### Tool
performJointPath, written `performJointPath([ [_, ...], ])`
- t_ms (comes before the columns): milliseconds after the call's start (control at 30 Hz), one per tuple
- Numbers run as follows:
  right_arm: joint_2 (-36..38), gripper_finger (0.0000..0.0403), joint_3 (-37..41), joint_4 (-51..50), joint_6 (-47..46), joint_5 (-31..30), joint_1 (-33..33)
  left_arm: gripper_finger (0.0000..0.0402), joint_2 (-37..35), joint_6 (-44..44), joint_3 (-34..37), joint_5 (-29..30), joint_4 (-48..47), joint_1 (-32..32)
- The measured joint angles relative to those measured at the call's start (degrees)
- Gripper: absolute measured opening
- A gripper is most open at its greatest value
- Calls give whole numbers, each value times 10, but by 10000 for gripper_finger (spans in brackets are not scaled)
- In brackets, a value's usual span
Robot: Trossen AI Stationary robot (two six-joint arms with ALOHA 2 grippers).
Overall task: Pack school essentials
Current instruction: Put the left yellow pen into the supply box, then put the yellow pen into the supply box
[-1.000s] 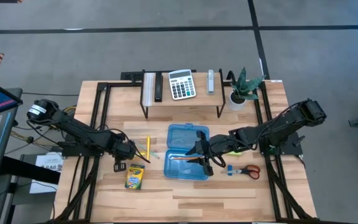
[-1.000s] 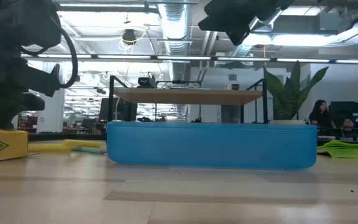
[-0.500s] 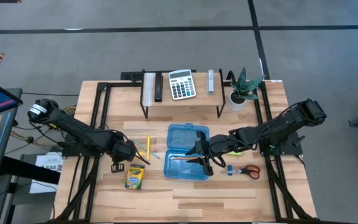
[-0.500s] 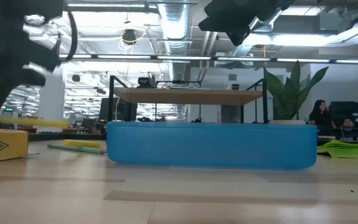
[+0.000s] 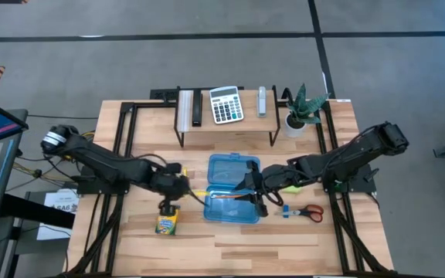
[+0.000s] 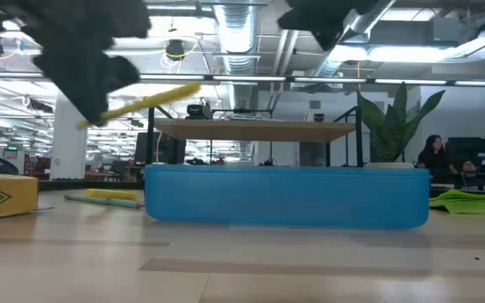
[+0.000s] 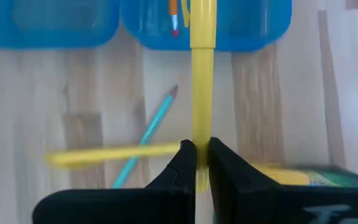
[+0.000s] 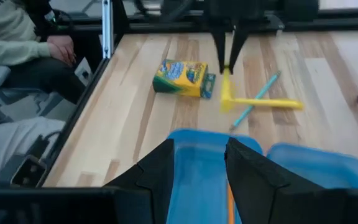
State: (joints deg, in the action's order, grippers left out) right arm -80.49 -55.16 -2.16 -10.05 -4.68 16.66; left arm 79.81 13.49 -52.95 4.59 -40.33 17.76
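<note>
My left gripper [image 5: 178,188] is shut on a yellow highlighter [image 6: 141,104] and carries it in the air just left of the open blue case [image 5: 232,202]. The highlighter's far end [image 7: 202,18] reaches over the case's rim. An orange pencil [image 5: 226,197] lies inside the case. My right gripper [image 8: 201,165] hovers open over the case's right half. A second yellow highlighter [image 7: 110,154] and a teal pencil [image 7: 151,130] lie crossed on the table. The crayon box [image 5: 166,224], red-handled scissors [image 5: 309,211], tiny blue piece [image 5: 286,210] and lime-green pad [image 6: 474,200] lie flat on the table. My left gripper pinches the yellow highlighter near its rear end [image 7: 200,146] between the two fingers [image 7: 185,165]. The highlighter runs forward along the fingers toward the blue case. It is lifted clear of the table and tilted, its forward end higher [image 6: 183,89].
A low shelf [image 5: 226,123] on the far side carries a calculator [image 5: 225,104] and small dark and grey items; a potted plant [image 5: 300,108] stands beside it. A seated person [image 8: 17,37] shows beyond the table's edge. Bare wood lies along the near side.
My left gripper has taken one yellow highlighter up from the table, risen, and moved toward the table's right, up to the blue case. The highlighter is now lifted clear and tilted, while the other yellow highlighter and the teal pencil stay on the table.
</note>
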Motion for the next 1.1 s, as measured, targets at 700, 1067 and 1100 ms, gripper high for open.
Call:
performJointPath([
  [700, 63, 163, 0, -77, 0, -124, 68, 37, 284, -94, -227, -74, 35, -57],
  [1067, 63, 163, 0, -78, 0, -124, 65, 164, 252, -98, -228, -35, 8, -55],
  [1100, 63, 163, 0, -78, 0, -124, 65, 166, 248, -98, -228, -28, -2, -53],
])
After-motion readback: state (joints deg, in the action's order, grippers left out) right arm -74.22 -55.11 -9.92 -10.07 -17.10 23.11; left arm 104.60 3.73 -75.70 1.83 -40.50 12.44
